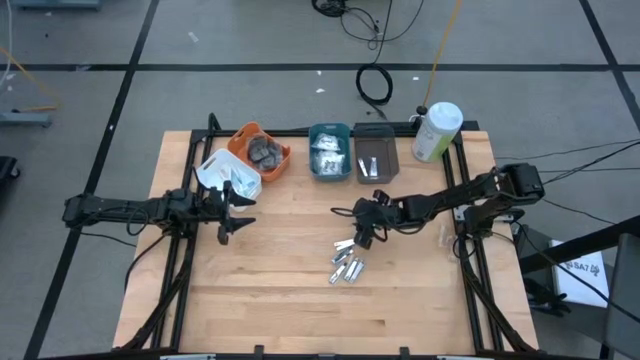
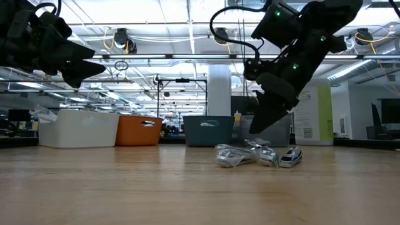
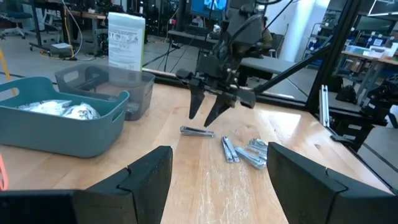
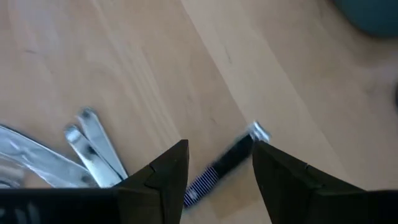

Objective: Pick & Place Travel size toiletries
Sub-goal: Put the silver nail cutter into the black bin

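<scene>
The right claw (image 1: 366,236) is being held just above the desk (image 1: 280,290), its fingers parted and nothing gripped between them. In the right wrist view one silver nail clipper (image 4: 227,163) is lying flat on the wood directly between the two finger tips, so this looks like the piece being lined up. It sits a little apart from the rest of the clippers (image 1: 345,266), which are lying in a loose cluster on the desk nearer the front edge.

The clipper is judged to be light, thin and fairly stiff, with a smooth metallic skin that is likely to be slippery — a pinch near either end could make it pivot or squirt out. A hold across the middle of its length, fingers set square to its long axis, is judged safest. Because it is lying so low, the tips would need to come almost onto the wood before closing, and scraping is a risk. The neighbouring clippers are near enough that they could be nudged.

The other toiletries are already lying in the bins at the back: dark discs (image 1: 265,151) in the orange bin (image 1: 283,162), wrapped packets (image 1: 327,156) in the teal bin (image 1: 329,130).

The left claw (image 1: 232,213) is waiting released over the desk's left side, beside the white bin (image 1: 212,170) — nothing is being held.
</scene>
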Tool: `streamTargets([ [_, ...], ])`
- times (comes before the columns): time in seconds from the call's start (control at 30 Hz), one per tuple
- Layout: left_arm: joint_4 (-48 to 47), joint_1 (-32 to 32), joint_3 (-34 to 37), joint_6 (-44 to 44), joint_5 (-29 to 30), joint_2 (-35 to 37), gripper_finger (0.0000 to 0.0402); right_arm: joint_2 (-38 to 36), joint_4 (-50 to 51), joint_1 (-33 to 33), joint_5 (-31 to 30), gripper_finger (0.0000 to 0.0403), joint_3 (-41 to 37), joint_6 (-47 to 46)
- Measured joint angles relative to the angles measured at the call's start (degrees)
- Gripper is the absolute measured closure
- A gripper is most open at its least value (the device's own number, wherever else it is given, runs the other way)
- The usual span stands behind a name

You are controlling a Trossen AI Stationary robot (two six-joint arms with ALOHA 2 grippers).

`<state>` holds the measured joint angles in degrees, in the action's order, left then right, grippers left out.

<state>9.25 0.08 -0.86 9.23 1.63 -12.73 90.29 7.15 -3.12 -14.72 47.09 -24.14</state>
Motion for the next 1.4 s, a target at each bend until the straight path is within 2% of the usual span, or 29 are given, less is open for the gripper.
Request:
streamTargets([
  [0.17, 0.0, 0.0, 0.0, 0.0, 0.0, 0.0, 0.0146, 1.3, 2.6, 0.7, -0.2, 0.0236, -0.5, -2.2],
  [0.67, -0.2, 0.0, 0.0, 0.0, 0.0, 0.0, 0.0146, 5.0, -1.4, 0.9, 0.0, 0.0239, -1.6, -2.7],
  [0.83, -0.1, 0.0, 0.0, 0.0, 0.0, 0.0, 0.0147, 5.0, -1.2, 0.9, 1.5, 0.0275, -1.6, -1.4],
  [1.1, -0.1, 0.0, 0.0, 0.0, 0.0, 0.0, 0.0146, 5.0, -2.2, 0.9, 4.4, 0.038, -1.6, 3.6],
  [1.2, -0.1, 0.0, 0.0, 0.0, 0.0, 0.0, 0.0146, 4.9, -3.1, 1.0, 5.7, 0.0385, -1.6, 6.8],
  [1.4, -0.1, 0.0, 0.0, 0.0, 0.0, 0.0, 0.0146, 2.4, -4.0, 0.9, 9.5, 0.037, -1.6, 9.7],
])
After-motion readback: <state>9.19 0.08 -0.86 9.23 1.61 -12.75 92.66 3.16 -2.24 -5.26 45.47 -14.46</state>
